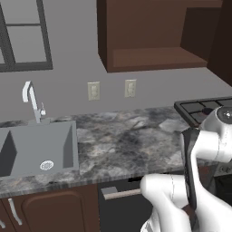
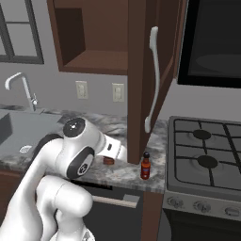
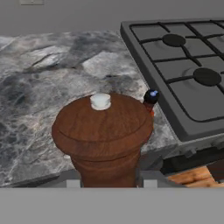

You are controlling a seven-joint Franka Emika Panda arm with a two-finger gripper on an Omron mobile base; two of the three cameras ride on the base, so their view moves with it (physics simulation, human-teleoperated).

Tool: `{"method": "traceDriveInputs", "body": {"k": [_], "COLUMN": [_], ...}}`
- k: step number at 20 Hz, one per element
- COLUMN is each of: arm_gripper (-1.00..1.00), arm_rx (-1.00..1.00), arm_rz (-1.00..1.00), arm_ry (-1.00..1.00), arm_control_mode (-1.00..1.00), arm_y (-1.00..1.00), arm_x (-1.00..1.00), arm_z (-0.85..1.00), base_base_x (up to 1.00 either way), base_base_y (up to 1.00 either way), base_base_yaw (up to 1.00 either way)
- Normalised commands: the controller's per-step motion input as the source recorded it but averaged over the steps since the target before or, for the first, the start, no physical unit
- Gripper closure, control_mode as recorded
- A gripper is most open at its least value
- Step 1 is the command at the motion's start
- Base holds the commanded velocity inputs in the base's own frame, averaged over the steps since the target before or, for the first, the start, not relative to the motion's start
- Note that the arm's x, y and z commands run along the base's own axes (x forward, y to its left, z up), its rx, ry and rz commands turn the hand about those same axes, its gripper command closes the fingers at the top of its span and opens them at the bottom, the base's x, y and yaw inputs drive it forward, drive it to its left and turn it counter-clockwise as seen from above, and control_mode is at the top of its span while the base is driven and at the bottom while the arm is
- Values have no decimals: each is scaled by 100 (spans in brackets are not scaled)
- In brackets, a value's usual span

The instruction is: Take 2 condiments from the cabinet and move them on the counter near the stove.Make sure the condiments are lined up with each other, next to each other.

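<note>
**Ana:** When you look along the hand, what sits between the two tips of the pincer [image 3: 108, 183]?

**Ben:** It is the brown wooden pepper mill [image 3: 103, 135], upright, with a small white knob on its top. The pincer is closed on its lower body, one tip at each side.

**Ana:** And the red sauce bottle [image 2: 146, 166]?

**Ben:** It stands upright on the bench [image 1: 122, 140], close to the front edge, just beside the left side of the stove [image 2: 207, 160]. From the hand camera only its black cap and a little red show behind the mill. In the right base view the mill is a small brown piece to the left of the bottle, near it but not touching, low at the bench; whether it rests on the bench I cannot tell.

**Ana:** Can you read something on the bottle's label?

**Ben:** No. The label is dark and too small; no letters can be read. On the mill I see no writing.

**Ana:** What about the cabinet [image 1: 154, 36]?

**Ben:** It hangs on the wall above the bench, its shelf is open to the front, and its door [image 2: 148, 80] with a pale handle stands open toward the stove. The sink [image 1: 38, 149] is at the far left of the bench, well apart from both condiments.
</note>
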Motion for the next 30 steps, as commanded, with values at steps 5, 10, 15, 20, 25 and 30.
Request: {"method": "traceDriveInputs", "body": {"k": [5,10,15,20,25,30], "arm_gripper": [100,100,100,100,100,100], "arm_rx": [0,0,-4,-10,-6,-3], "arm_rz": [-18,-20,-19,-16,-10,-10], "arm_ry": [-2,-4,-5,-11,-10,-9], "arm_control_mode": [-100,-100,-100,-100,-100,-100], "arm_y": [13,11,0,0,0,0], "arm_x": [0,4,31,37,29,16], "arm_z": [-25,-33,-58,-71,-46,-37], "base_base_x": [0,0,0,0,0,0], "base_base_y": [0,0,0,0,0,0], "base_base_yaw": [0,0,0,0,0,0]}}
